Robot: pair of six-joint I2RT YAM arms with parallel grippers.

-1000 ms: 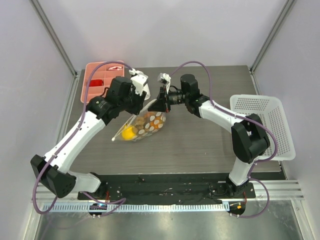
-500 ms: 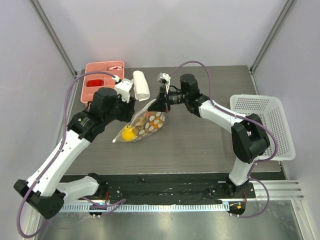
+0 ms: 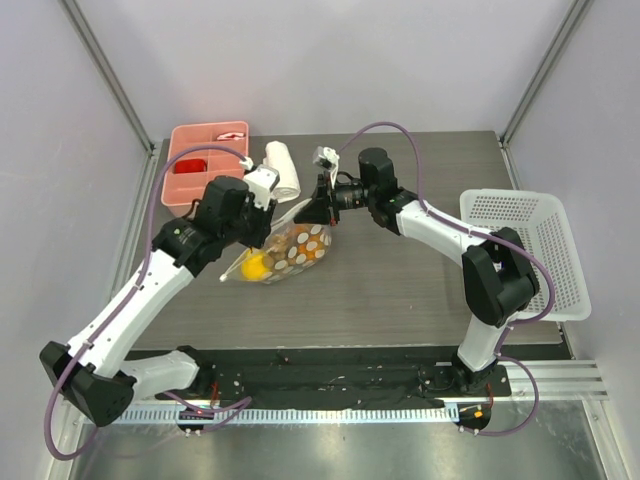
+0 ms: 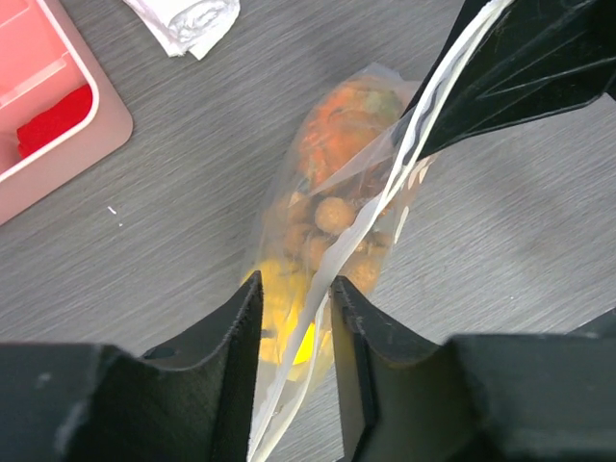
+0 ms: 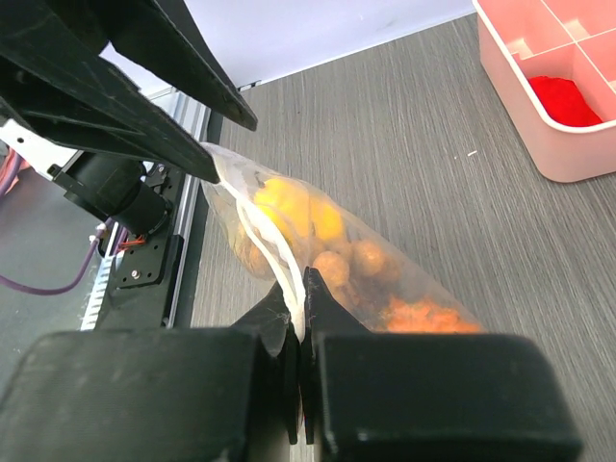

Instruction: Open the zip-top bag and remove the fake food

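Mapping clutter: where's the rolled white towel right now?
Top view, far left-centre of the table: the rolled white towel lies just right of the pink tray, beyond the zip-top bag.

Clear glossy crinkled plastic zip-top bag (image 4: 332,183); matt grey woodgrain table (image 4: 164,231).

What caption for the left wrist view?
Open left gripper straddles the zip-top bag edge; right gripper pinches its far end, fake food inside.

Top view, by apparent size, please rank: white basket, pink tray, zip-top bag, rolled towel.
1. white basket, clearly largest.
2. pink tray and zip-top bag: about alike. The tray is partly hidden, so I won't rank them.
3. rolled towel, smallest.
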